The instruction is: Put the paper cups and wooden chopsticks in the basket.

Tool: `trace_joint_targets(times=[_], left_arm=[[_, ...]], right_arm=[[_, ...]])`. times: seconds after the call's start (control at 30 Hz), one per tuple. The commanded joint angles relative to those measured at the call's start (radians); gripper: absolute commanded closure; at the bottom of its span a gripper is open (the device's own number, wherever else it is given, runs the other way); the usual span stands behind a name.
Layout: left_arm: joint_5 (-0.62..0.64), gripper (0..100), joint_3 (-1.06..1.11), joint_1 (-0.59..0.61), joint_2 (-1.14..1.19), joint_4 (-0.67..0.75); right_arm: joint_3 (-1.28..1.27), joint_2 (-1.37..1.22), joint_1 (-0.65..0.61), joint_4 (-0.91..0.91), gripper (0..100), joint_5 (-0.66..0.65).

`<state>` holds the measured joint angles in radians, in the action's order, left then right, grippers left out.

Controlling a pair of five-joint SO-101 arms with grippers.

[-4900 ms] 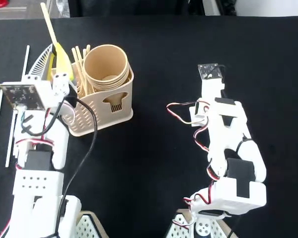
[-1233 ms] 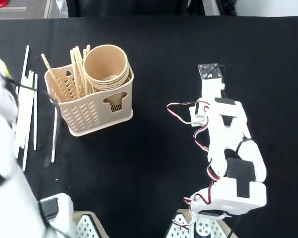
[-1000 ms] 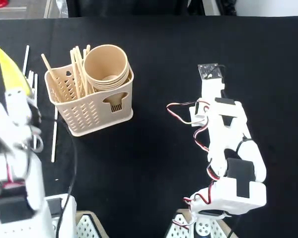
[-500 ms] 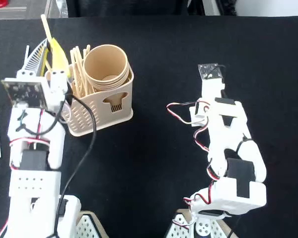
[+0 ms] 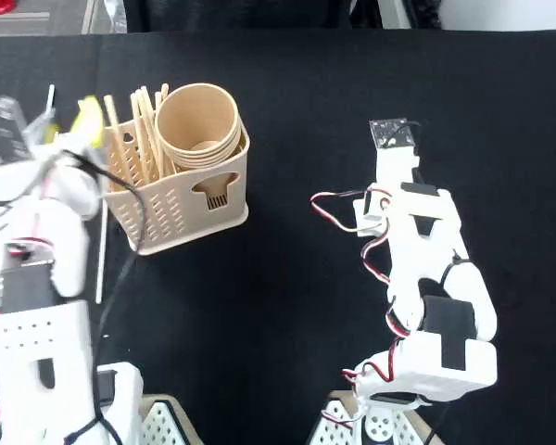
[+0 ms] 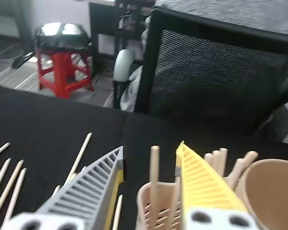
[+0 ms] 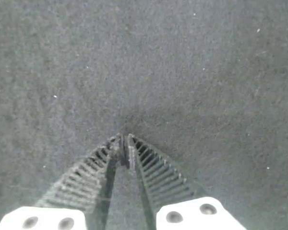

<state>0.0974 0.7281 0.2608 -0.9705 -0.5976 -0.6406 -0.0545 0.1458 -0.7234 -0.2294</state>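
Observation:
The beige basket stands at the table's left and holds stacked paper cups and several wooden chopsticks. My left gripper is at the basket's left end. In the left wrist view it is open, grey and yellow fingers apart. One upright chopstick stands free between them inside the basket rim, with a cup beside it. My right gripper is shut and empty, pointing down at the black table.
Loose chopsticks lie on the black cloth left of the basket; my left arm hides part of them. The right arm sits folded at the right. A chair and a red stool stand beyond the table's far edge.
My left arm came back from the loose chopsticks holding one above the basket's left end. That chopstick now stands in the basket and the arm has shifted left. The right arm kept still.

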Motion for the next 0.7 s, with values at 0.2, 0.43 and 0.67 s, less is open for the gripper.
trace_joint_targets(times=[0.2, 0.43, 0.67], left_arm=[[-0.157, 81, -0.535, 0.418, 0.417, -0.595], [-0.334, 81, -0.736, 0.559, 0.89, -0.594], [-0.351, 81, -1.078, 0.582, 1.343, -0.598]], right_arm=[[0.005, 0.013, 0.008, 0.009, 98.6, -0.008], [0.005, 0.013, 0.008, 0.009, 98.6, -0.008], [0.005, 0.013, 0.008, 0.011, 98.6, -0.008]])
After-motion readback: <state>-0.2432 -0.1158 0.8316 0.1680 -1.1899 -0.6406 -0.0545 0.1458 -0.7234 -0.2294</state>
